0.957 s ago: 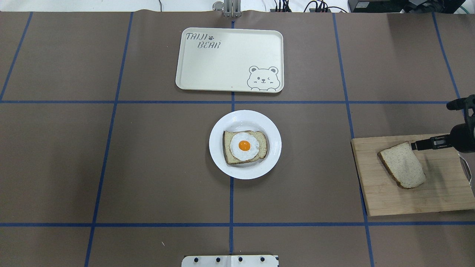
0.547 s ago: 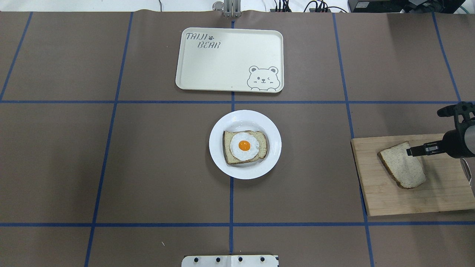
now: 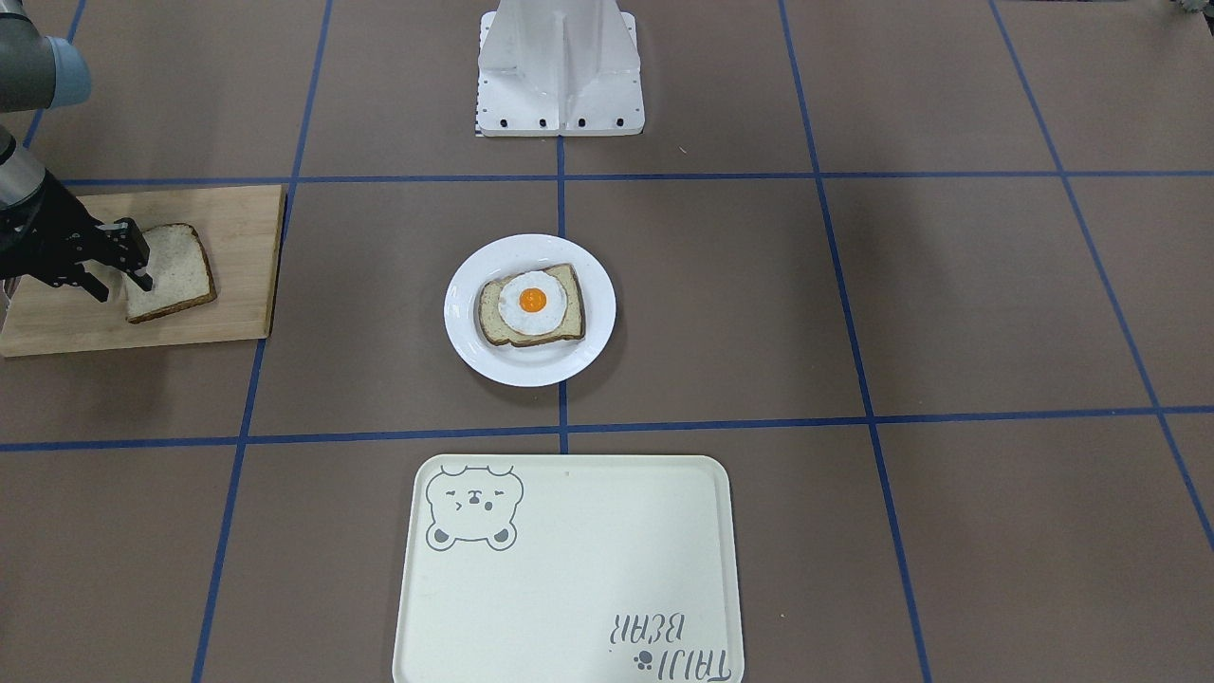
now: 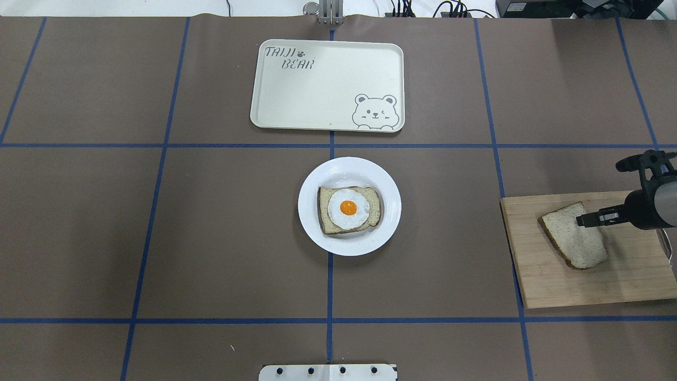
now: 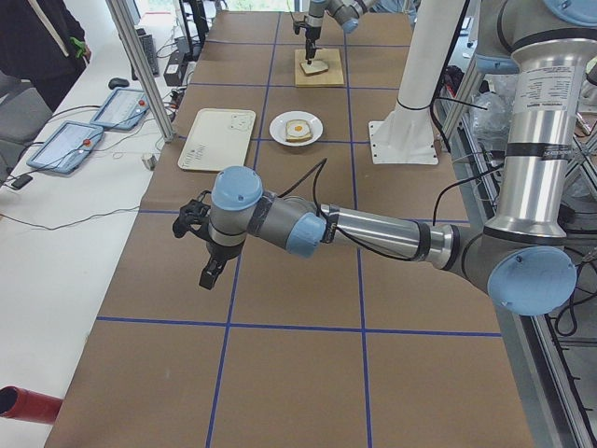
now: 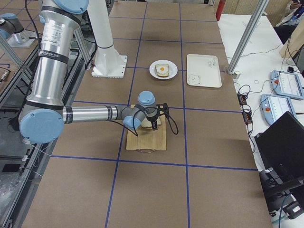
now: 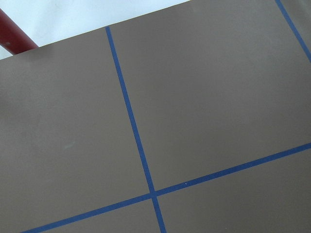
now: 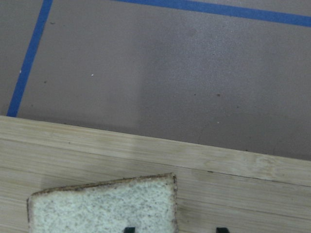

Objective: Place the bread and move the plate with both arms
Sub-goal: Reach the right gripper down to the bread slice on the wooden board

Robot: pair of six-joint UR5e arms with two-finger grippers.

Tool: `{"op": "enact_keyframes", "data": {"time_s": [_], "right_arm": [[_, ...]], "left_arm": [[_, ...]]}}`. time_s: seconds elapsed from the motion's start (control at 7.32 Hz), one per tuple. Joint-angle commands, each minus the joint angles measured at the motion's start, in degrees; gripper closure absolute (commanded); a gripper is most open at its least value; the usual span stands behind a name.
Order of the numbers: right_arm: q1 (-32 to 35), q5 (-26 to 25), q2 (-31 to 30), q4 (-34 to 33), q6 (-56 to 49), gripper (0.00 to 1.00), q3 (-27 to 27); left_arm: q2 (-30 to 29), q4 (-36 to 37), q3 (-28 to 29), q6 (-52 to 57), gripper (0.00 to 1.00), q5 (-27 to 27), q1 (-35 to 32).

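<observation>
The plain bread (image 4: 574, 238) lies on a wooden cutting board (image 4: 582, 288) at the table's right. My right gripper (image 4: 582, 220) is open and low over the slice's far right corner. In the right wrist view its two fingertips (image 8: 129, 229) straddle the bread's (image 8: 107, 206) edge. The front view shows the same gripper (image 3: 121, 289) at the bread (image 3: 175, 270). The white plate (image 4: 312, 180) sits at the table's middle and bears a slice with a fried egg (image 4: 348, 208). My left gripper (image 5: 205, 277) hovers over bare table far to the left; I cannot tell if it is open or shut.
A cream tray with a bear drawing (image 4: 317, 95) lies beyond the plate. The robot's white base (image 3: 560, 66) stands at the near edge. A red tube (image 7: 14, 36) lies at the table's left end.
My right gripper has moved left and toward the robot, from beside the bread's far corner to over the slice. Bread, plate and tray have not moved.
</observation>
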Motion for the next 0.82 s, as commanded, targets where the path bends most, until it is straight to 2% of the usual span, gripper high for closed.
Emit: {"op": "enact_keyframes", "data": {"time_s": [0.0, 0.14, 0.27, 0.41, 0.68], "right_arm": [[-0.59, -0.01, 0.05, 0.02, 0.04, 0.45, 0.02], [-0.77, -0.01, 0.05, 0.02, 0.04, 0.51, 0.19], [-0.77, -0.01, 0.05, 0.02, 0.04, 0.66, 0.19], [-0.86, -0.01, 0.05, 0.02, 0.04, 0.73, 0.28], [-1.12, -0.01, -0.21, 0.11, 0.04, 0.72, 0.45]], "left_arm": [[0.0, 0.0, 0.0, 0.0, 0.01, 0.0, 0.0], [0.0, 0.0, 0.0, 0.0, 0.01, 0.09, 0.0], [0.0, 0.0, 0.0, 0.0, 0.01, 0.0, 0.0], [0.0, 0.0, 0.0, 0.0, 0.01, 0.0, 0.0], [0.0, 0.0, 0.09, 0.0, 0.01, 0.0, 0.0]]}}
